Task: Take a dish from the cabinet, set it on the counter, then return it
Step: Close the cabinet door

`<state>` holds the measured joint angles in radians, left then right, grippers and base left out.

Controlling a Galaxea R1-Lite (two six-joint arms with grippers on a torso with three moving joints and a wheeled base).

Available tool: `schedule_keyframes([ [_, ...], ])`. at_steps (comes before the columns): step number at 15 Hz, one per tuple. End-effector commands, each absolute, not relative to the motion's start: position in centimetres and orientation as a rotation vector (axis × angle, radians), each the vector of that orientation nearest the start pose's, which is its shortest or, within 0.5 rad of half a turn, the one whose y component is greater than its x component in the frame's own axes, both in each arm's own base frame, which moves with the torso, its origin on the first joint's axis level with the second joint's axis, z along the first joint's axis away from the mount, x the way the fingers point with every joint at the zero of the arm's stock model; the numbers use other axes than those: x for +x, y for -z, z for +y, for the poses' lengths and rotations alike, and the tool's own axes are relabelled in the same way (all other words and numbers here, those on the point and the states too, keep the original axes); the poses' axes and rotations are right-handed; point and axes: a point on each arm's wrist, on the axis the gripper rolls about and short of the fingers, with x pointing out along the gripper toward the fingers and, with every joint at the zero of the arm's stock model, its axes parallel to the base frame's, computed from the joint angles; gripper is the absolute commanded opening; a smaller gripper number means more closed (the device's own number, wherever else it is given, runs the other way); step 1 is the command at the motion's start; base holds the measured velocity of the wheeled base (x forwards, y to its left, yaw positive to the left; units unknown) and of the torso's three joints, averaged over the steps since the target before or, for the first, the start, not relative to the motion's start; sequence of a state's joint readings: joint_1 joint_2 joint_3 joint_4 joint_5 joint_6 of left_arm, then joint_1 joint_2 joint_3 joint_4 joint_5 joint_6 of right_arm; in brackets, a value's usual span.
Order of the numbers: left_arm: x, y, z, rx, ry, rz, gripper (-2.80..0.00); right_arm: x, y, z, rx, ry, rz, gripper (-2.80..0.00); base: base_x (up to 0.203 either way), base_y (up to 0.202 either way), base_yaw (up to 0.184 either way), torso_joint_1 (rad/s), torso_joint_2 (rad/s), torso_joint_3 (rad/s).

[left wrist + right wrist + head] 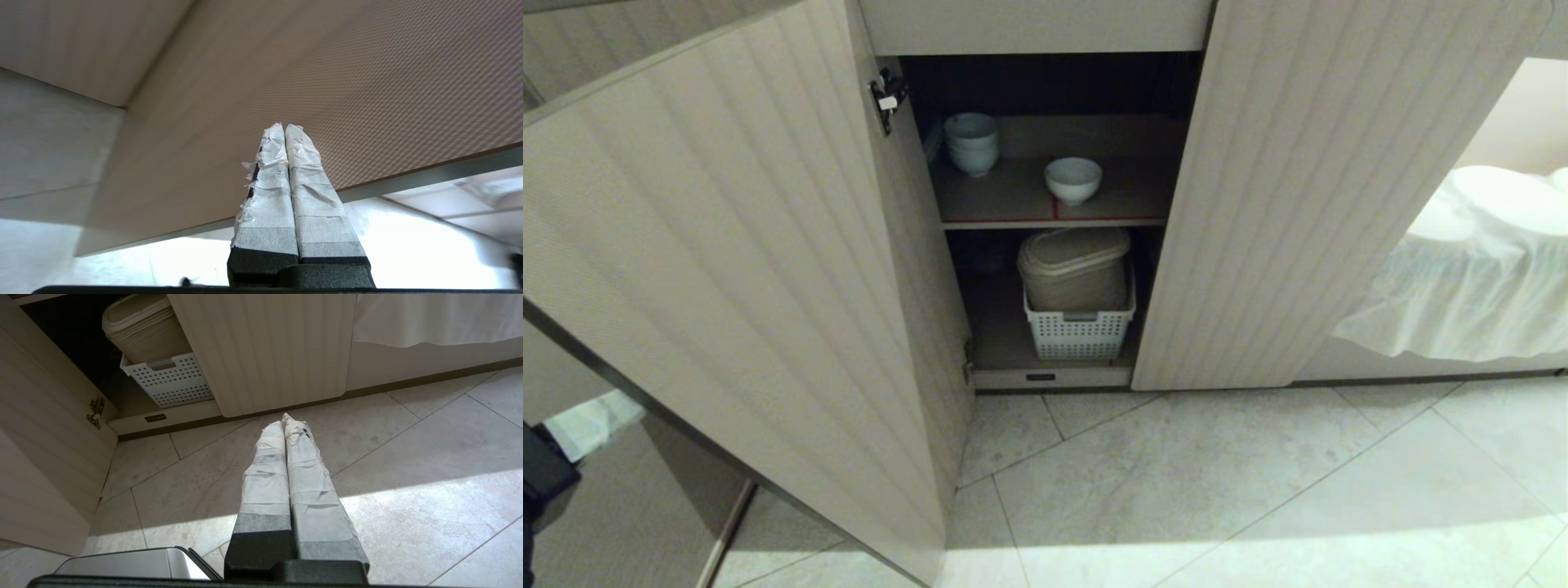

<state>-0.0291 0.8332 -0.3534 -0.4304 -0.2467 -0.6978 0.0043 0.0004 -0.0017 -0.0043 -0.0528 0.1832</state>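
So the cabinet (768, 269) has its left fluted door swung wide open and you can see right into the dark inside. The dish (1073, 179), the little plain white bowl, is sitting upright by itself on the upper shelf (1013, 200), roughly mid-shelf and a bit toward the red front edge. Nothing is touching it. At the back left corner of that same shelf there's a stack of white bowls (971, 142), well apart from the dish. On the lower shelf there's a white perforated basket (1080, 331) at the front edge with a beige lidded tub (1075, 268) sitting in it, pretty much straight below the dish.

Left gripper (285, 127): taped fingers pressed flat together, nothing between them, fully closed on air. It's tucked in behind the left door (310, 81), tips close up against the outer face; can't tell whether they're actually touching it. In the head view a dark bit of the arm and the white taped fingers show at the bottom left corner, behind that door.

Right gripper (284, 421): same deal, fingers closed tight with nothing in them, hanging low over the tiled floor (388, 465) out in front of the right door (265, 351), tips aimed at its bottom edge. It's nowhere near the shelves.

Off to the right of the cabinet there's something draped in white cloth (1478, 269)
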Motion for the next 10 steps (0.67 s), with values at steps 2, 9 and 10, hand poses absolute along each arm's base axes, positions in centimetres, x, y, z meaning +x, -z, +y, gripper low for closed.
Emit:
schedule_keyframes([
  [2,8.8,-20.3,-1.2,-0.717,0.320,0.155,-2.80,-2.3,-7.6,-0.1,0.184,0.048,-0.011,-2.80,0.000,0.000,0.000,0.000,0.00,0.000],
  [9,8.6,-20.3,-2.2,-0.796,0.443,0.170,-2.80,-2.3,-7.6,-0.1,0.184,0.048,-0.011,-2.80,0.000,0.000,0.000,0.000,0.00,0.000],
  [10,8.6,-20.2,-2.5,-0.795,0.474,0.172,-2.80,-2.3,-7.6,-0.1,0.184,0.048,-0.011,-2.80,0.000,0.000,0.000,0.000,0.00,0.000],
])
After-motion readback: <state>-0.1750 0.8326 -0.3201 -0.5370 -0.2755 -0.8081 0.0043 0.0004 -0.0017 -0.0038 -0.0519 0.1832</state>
